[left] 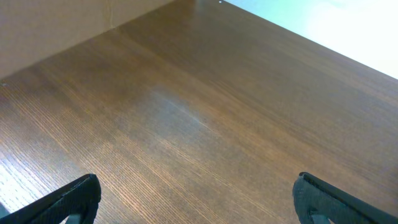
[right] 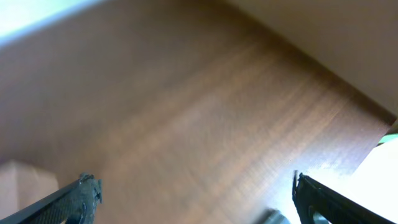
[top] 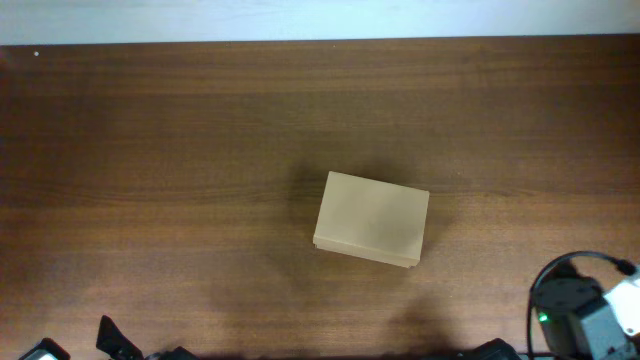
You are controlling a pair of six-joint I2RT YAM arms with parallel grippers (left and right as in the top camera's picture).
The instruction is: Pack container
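The container (top: 371, 219) is a small tan cardboard box with its lid shut, lying flat near the middle of the wooden table (top: 180, 150) in the overhead view. A corner of it shows at the lower left of the right wrist view (right: 22, 183). My left gripper (left: 198, 198) is open and empty over bare wood, far from the box. My right gripper (right: 194, 196) is open and empty, with the box off to its left. In the overhead view only parts of the arms show at the bottom edge.
The table's far edge meets a pale wall (top: 320, 18) at the top of the overhead view. The right arm's wrist with a black cable (top: 580, 300) sits at the bottom right corner. A tan panel (left: 56, 25) borders the table in the left wrist view.
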